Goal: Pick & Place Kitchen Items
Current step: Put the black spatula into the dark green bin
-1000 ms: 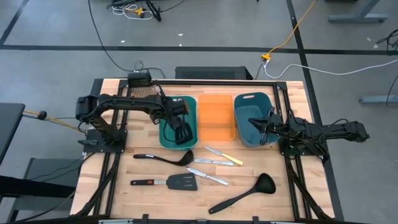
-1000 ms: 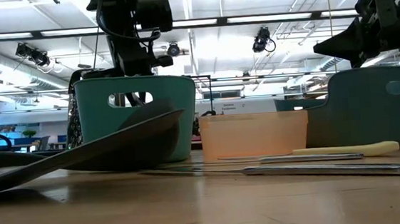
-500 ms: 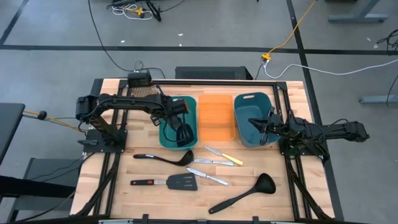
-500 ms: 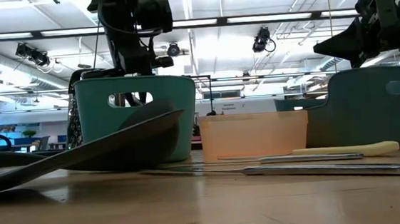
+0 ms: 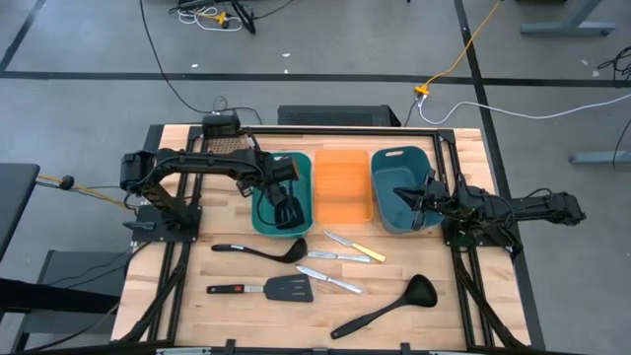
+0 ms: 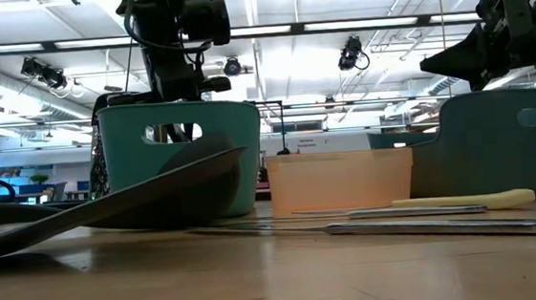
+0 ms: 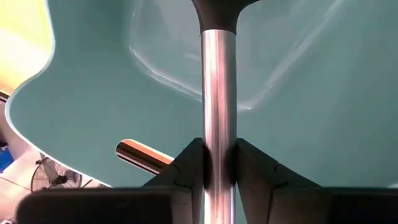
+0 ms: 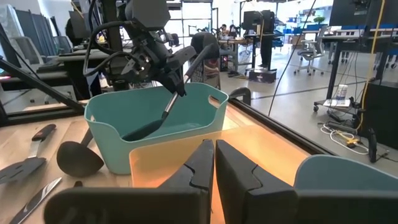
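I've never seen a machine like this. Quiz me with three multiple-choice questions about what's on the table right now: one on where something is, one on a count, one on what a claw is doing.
1. Where is the orange bin?
A. Between the two teal bins
B. At the table's front edge
C. Under the right arm

2. How many ladles lie on the bare table?
A. None
B. Two
C. Four

3. What is the left gripper doing?
A. Hanging open over the knives
B. Clamped on a spatula's metal handle over the left teal bin
C. Resting on the table

Answers:
1. A: the left teal bin and the right teal bin flank it.
2. B: one ladle lies left, another ladle front right.
3. B: its fingers pinch the spatula by its handle inside that bin. The right gripper waits shut over the right bin.
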Available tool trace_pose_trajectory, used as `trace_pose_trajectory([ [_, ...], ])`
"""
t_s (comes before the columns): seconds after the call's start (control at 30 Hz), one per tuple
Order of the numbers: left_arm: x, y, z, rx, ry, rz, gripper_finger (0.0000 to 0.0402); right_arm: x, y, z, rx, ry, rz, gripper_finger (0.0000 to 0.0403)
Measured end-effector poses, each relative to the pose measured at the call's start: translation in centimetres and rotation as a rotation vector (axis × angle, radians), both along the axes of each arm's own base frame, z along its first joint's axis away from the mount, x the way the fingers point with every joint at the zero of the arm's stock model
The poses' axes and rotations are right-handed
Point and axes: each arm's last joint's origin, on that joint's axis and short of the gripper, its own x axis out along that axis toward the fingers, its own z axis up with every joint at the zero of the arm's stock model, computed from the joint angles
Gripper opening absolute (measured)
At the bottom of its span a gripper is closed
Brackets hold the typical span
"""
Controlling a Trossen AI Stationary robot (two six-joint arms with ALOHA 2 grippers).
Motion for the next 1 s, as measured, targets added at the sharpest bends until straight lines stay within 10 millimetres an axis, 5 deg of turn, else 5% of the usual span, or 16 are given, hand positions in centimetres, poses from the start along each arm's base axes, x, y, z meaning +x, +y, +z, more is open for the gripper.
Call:
trace_pose_trajectory([
  [1.0, -0.6, 2.7, -0.1, -0.153, -0.038, 0.028, 0.0087, 0.0, 0.0, -0.1, -0.003, 0.007, -0.003, 0.0027],
])
